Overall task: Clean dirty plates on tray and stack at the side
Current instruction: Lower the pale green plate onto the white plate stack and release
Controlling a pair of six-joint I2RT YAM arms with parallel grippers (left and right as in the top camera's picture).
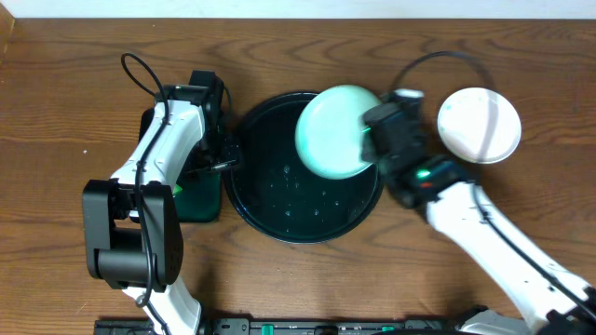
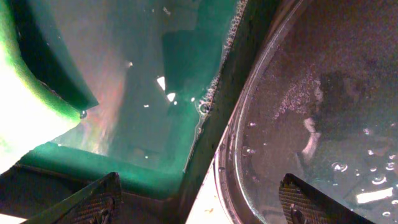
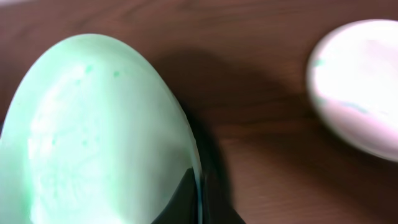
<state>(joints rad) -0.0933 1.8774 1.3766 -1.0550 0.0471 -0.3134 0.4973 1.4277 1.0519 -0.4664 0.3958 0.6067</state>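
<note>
Jaws of the right gripper (image 1: 374, 140) are pinched tight on the edge of a pale-aqua plate (image 1: 333, 130), held above the upper right of the black tray (image 1: 270, 200). Gripped only at its rim, it could slip or swivel on the way to the white plate (image 1: 479, 124) at upper right. The left gripper (image 1: 223, 158) gapes wide, empty, at the tray's left rim.

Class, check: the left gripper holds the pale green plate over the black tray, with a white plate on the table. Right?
No: the right gripper holds the pale green plate over the black tray, as the overhead view shows. The rest stands.
</note>
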